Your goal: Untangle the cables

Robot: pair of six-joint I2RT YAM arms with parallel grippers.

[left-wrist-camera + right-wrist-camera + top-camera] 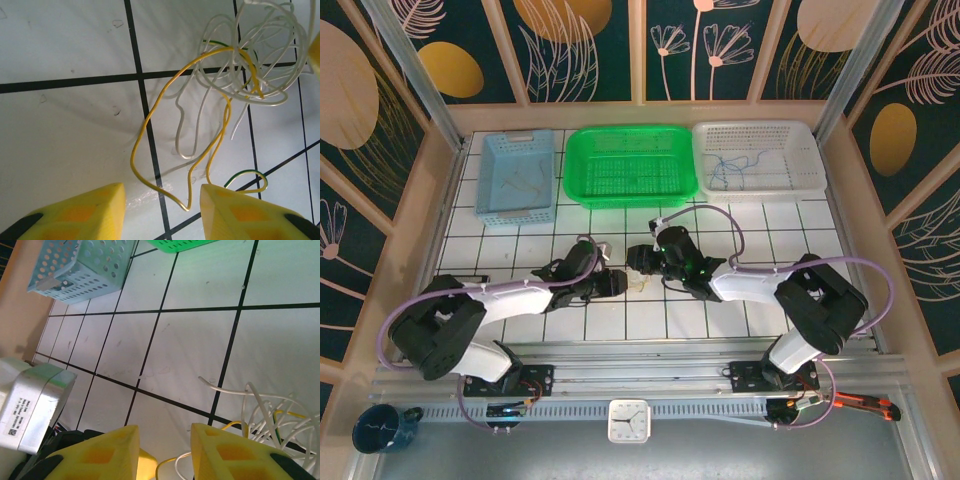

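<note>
The cables lie in a small knot on the white tiles between my two grippers, faint in the top view [642, 283]. In the left wrist view a yellow wire [142, 135] loops down from a white tangle [260, 75], and its lowest bend sits between my fingers, close to the right one. A green-and-yellow strand [245, 173] curls beside that finger. My left gripper [161, 192] is open. My right gripper [165, 432] is also open, facing the left one [618, 283]. The white coils [260, 410] lie to its right, and a yellow strand [163, 463] crosses low in its gap.
Three baskets line the back: a blue one [515, 175] holding thin wires, a green one [631, 165], and a white one [757, 155] holding a blue wire. The left arm's silver wrist box [30, 405] stands close to my right gripper. Wooden walls enclose the table.
</note>
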